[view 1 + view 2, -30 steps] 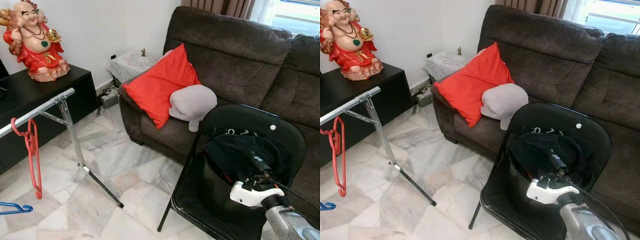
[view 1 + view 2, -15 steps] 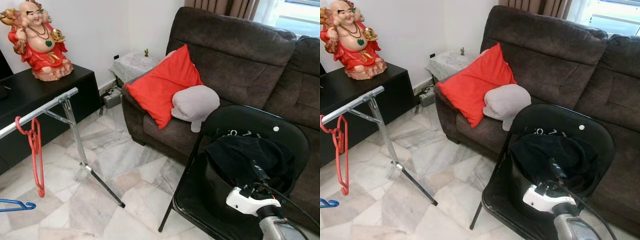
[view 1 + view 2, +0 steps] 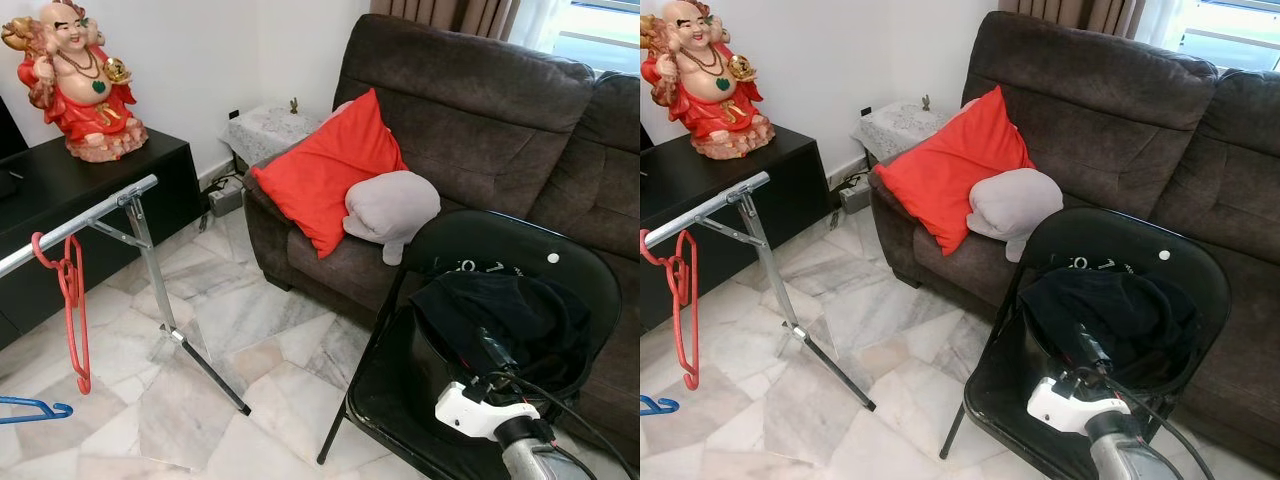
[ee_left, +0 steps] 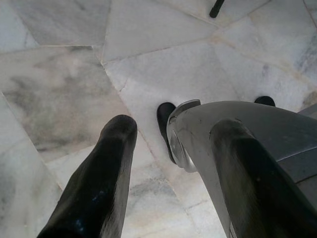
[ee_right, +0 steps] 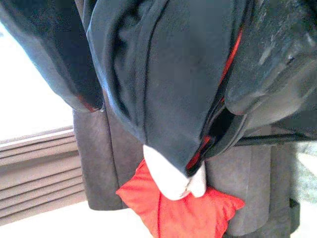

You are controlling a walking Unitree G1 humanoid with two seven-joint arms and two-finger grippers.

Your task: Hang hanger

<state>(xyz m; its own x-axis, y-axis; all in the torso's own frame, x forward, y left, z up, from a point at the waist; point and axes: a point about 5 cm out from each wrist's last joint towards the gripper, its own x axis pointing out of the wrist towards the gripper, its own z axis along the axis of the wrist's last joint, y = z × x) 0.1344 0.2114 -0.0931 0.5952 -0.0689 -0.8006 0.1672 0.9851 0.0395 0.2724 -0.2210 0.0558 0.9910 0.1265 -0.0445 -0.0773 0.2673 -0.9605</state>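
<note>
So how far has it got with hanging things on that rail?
One red hanger already hangs on the silver rail. A blue hanger shows low at the left edge. The right gripper is at the black garment on the folding chair, where something red peeks from the cloth in the wrist view, possibly a hanger. Carrying it to the rail remains. The left gripper idles, open, over the floor.

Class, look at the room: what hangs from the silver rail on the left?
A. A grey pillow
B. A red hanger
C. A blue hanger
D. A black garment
B: the red hanger hooks over the rail, while the blue hanger shows lower down and apart from it, the black garment is at the chair, and the grey pillow is on the sofa.
</note>
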